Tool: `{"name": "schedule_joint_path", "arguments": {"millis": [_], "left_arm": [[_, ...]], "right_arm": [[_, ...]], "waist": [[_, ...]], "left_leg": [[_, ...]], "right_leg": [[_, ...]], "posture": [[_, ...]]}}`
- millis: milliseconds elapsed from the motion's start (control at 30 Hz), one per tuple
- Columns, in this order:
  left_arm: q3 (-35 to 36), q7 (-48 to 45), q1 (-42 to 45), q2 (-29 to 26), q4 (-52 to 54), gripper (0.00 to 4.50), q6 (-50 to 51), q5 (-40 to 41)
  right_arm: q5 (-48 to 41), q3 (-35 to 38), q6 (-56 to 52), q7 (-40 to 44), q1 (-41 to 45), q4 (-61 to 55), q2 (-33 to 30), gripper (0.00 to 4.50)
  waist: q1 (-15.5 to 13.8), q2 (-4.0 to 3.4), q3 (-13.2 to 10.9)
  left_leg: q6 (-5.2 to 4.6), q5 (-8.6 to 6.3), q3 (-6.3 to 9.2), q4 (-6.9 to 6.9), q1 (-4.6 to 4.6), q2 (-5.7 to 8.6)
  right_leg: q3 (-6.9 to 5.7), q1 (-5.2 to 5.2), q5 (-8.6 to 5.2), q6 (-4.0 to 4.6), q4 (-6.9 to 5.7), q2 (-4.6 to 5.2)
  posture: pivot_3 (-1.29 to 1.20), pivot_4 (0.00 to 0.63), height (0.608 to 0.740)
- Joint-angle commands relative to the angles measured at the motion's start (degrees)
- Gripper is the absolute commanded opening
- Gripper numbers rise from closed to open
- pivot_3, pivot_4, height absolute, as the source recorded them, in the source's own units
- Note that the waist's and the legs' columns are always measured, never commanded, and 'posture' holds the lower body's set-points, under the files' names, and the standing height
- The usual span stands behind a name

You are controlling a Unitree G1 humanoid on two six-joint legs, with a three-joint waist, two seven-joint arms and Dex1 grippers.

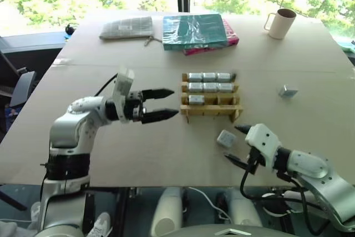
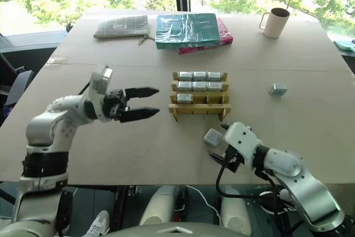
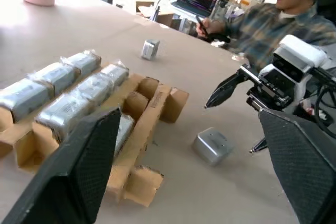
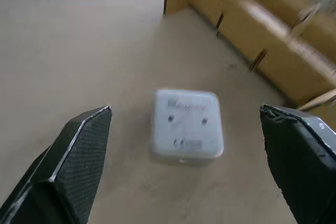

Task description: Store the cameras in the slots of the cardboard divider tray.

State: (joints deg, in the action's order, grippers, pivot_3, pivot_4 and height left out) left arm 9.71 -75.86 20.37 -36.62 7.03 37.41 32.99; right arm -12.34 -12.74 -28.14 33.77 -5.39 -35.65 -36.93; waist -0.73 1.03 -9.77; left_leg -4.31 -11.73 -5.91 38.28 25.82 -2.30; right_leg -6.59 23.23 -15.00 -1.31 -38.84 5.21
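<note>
Right gripper (image 1: 237, 144) agape beside loose camera (image 1: 226, 138) near cardboard divider tray (image 1: 211, 109).

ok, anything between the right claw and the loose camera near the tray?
Nothing: bare table between the open right claw and the camera, right wrist view.

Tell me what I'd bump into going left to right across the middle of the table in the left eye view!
left gripper → cardboard divider tray with cameras inside → a loose camera lying alone on the table.
</note>
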Motion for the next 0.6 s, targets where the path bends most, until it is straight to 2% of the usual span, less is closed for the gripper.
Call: {"name": "schedule_joint_path", "arguments": {"millis": [33,233,433,500,600], "left_arm": [[1.17,-2.38,-4.29,-3.94,4.86,4.46,-4.36,0.60],[0.73,-3.04,-9.53,-6.18,7.21,4.46,-9.03,0.82],[-0.44,-3.27,-8.08,-7.44,4.91,4.46,-10.76,0.45],[-0.72,-3.08,-7.98,-7.68,4.89,4.46,-10.86,0.71],[-0.97,-1.64,-7.96,-7.26,6.46,4.46,-9.48,2.04]], "right_arm": [[2.83,-0.23,3.92,-2.01,0.65,2.55,2.40,4.50],[5.03,-0.92,5.90,-2.56,0.49,5.31,5.40,4.50],[3.38,0.75,5.63,-1.39,-0.49,3.43,6.26,4.50],[-0.70,5.01,4.12,-0.29,-2.60,0.25,5.81,4.50],[-11.06,19.21,0.06,4.90,-6.19,-4.78,0.88,4.50]], "waist": [[-0.03,-0.04,-0.01],[-0.06,-0.09,0.00],[-0.06,-0.10,-0.01],[-0.14,-0.13,-0.03],[-0.20,-0.34,-0.15]], "left_leg": [[0.12,-0.06,0.00,0.00,-0.01,-0.02],[0.26,-0.15,0.00,-0.02,-0.05,-0.03],[0.26,-0.16,0.00,-0.05,-0.06,-0.03],[0.26,-0.16,0.00,-0.07,-0.04,-0.02],[0.24,-0.17,0.00,-0.08,0.00,0.02]], "right_leg": [[-0.01,0.01,-0.01,0.00,-0.02,-0.01],[-0.01,0.01,-0.12,0.18,0.02,0.04],[-0.02,0.02,-0.13,0.19,0.02,0.03],[-0.02,0.02,-0.13,0.18,0.03,0.04],[-0.02,0.03,-0.05,0.06,0.05,0.08]], "posture": [[0.00,0.150,0.740],[0.00,0.150,0.740],[0.00,0.150,0.740],[0.00,0.150,0.740],[0.00,0.150,0.740]]}}
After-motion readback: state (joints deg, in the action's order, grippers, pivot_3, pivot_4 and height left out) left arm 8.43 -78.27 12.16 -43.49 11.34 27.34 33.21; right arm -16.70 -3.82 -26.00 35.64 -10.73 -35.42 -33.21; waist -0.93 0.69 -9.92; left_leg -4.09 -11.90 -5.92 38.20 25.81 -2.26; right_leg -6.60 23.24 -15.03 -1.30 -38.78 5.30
